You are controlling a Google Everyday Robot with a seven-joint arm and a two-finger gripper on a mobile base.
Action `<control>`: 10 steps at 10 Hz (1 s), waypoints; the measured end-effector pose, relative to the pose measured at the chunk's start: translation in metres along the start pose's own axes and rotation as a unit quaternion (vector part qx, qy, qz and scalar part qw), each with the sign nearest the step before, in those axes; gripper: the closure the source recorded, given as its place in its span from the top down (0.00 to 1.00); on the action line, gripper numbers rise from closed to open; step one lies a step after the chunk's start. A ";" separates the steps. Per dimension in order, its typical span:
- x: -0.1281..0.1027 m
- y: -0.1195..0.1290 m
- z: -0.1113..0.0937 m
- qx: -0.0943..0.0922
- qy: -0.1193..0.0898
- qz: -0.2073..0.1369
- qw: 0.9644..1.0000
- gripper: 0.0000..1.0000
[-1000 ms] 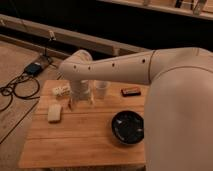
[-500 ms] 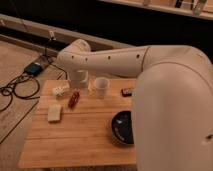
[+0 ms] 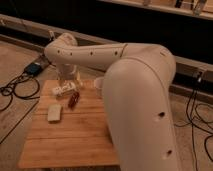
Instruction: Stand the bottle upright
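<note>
Three small things are lying on the left half of the wooden table (image 3: 70, 147). Nearest is sitting a flat pale block (image 3: 54, 112), and just beyond it a slim dark red object (image 3: 73, 99). Behind those the white bottle (image 3: 65, 90) is resting on its side, not yet stood up, its length running roughly left to right. The gripper (image 3: 68, 79) is hanging directly over the bottle with its jaws standing apart and nothing between them. By my judgement it is lining up a grasp so the bottle can be tipped onto its base. To the right a short white cup (image 3: 97, 82) is standing upright, mostly hiding behind the arm (image 3: 135, 100). Neither the cup nor the opaque bottle is showing any contents. Farther off, cables (image 3: 15, 90) are trailing across the floor.
</note>
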 end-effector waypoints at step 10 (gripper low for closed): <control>-0.063 0.080 0.103 -0.039 0.002 0.004 0.999 0.65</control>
